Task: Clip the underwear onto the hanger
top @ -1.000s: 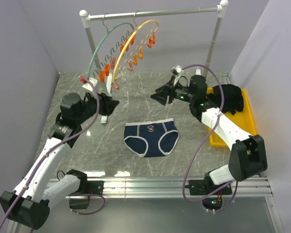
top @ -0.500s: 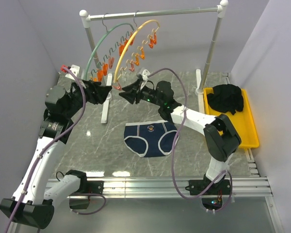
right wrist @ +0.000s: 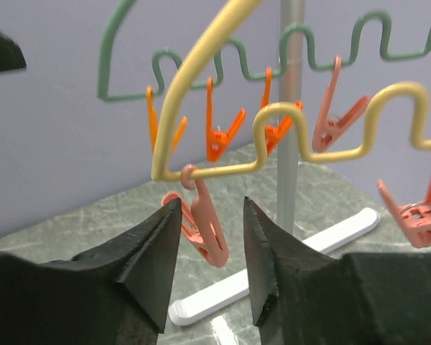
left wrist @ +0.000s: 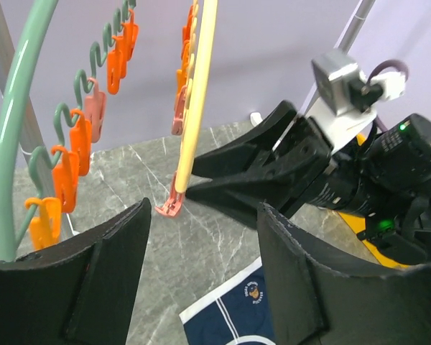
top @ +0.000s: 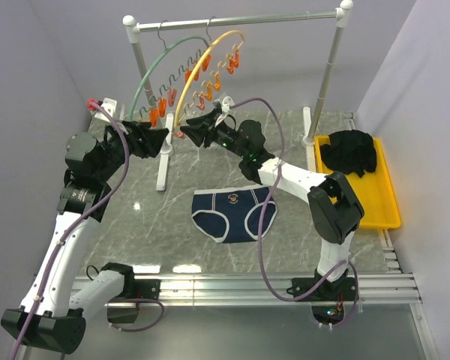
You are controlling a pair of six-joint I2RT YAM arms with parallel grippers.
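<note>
The navy-blue underwear lies flat on the marble table, and its waistband corner shows in the left wrist view. The yellow hanger hangs by its hook from the rail. It also shows in both wrist views. My right gripper is open at the hanger's lower end. Its jaws stand on either side of the lowest pink-orange clip without touching it. My left gripper is open and empty just left of that clip, facing the right gripper.
A green hanger with orange clips hangs left of the yellow one on the same rail. The rack's white foot lies below the grippers. A yellow tray at the right holds a black clothing pile.
My right arm has swung from the right side across to the hanger's lower end. My left gripper has lifted and moved up toward the same clip. The underwear has not moved.
</note>
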